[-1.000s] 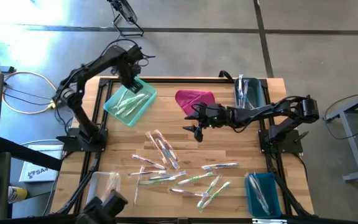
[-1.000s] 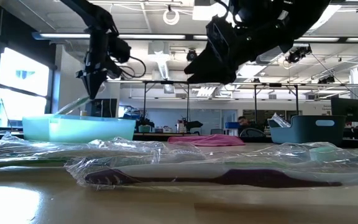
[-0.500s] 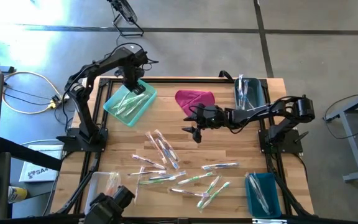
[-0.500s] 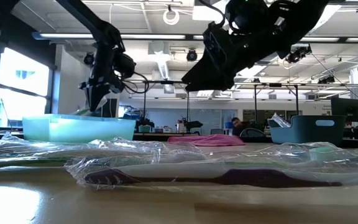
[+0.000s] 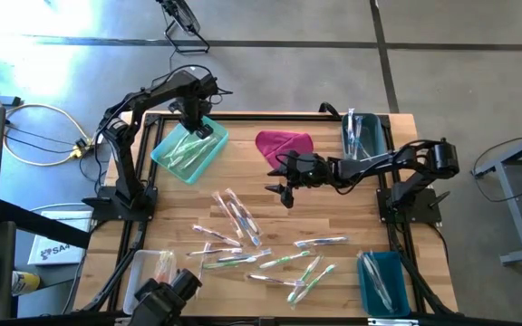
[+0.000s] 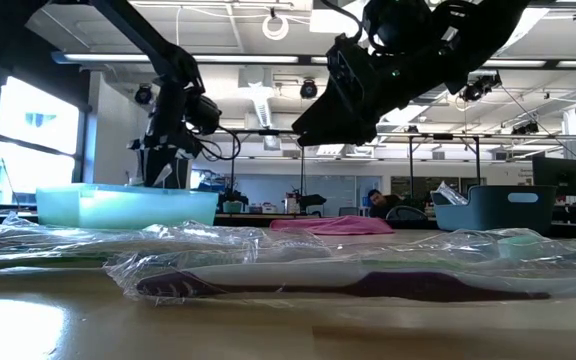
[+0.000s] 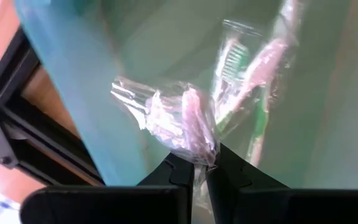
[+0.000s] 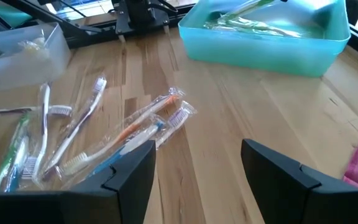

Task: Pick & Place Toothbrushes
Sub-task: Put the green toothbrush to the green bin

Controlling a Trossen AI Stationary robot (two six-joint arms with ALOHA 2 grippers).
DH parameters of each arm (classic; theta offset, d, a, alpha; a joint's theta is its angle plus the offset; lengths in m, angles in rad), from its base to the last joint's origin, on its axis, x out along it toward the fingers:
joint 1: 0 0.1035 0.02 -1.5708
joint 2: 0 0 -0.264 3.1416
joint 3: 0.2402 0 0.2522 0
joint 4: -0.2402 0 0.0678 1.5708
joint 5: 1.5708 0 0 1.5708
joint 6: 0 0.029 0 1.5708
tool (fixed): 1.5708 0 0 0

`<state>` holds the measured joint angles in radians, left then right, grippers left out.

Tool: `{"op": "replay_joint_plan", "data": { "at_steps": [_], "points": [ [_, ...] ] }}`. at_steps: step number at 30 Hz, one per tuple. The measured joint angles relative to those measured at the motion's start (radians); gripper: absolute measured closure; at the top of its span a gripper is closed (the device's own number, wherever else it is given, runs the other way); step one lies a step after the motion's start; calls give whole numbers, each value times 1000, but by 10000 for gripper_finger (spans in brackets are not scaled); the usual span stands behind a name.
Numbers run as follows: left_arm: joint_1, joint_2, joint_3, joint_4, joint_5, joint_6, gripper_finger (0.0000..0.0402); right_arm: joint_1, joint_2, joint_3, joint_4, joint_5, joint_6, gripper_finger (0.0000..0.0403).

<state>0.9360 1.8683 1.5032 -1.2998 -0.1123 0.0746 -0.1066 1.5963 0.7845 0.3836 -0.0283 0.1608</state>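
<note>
- The wooden slatted table [image 5: 343,217] is carrying the whole job; a scatter of thin toothbrushes in clear shiny wrappers [image 5: 270,258] is lying across its near middle, still to be sorted.
- The left gripper [image 5: 201,125] is hanging over the far edge of the pale turquoise plastic bin [image 5: 188,148] at the far left, its fingers pressed together and pinching a pink-handled wrapped toothbrush [image 7: 188,127] by the crinkled wrapper.
- Risk, in my judgement: the hold is on loose film and not on the handle, so the wrapper could be slipping or clinging to the fingers on release. The drop point is also sitting close to the bin wall, so the piece could be landing on the rim or outside it.
- The right gripper [image 5: 285,177] is waiting above the table's middle with its fingers partly open and holding nothing, near the magenta cloth [image 5: 285,144].
- A dark blue bin [image 5: 366,134] at the far right and a teal bin [image 5: 383,281] at the near right are each holding wrapped brushes; a clear tray [image 5: 152,268] is standing at the near left.
- Nothing is blocking the left arm's descent; the cloth is lying just beside the right arm's reach.
</note>
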Motion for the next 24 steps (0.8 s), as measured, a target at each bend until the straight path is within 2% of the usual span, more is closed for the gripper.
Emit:
{"op": "replay_joint_plan", "data": {
  "at_steps": [4, 15, 24],
  "points": [
    [0, 0, 0, -1, -1, 0, 366, 0, 0, 0, -1, 0, 0, 173],
    [0, 0, 0, 0, -1, -1, 275, 0, 0, 0, -2, 0, 0, 173],
    [0, 0, 0, 24, -1, 4, 265, 0, 0, 0, -2, 0, 0, 173]
  ]
}}
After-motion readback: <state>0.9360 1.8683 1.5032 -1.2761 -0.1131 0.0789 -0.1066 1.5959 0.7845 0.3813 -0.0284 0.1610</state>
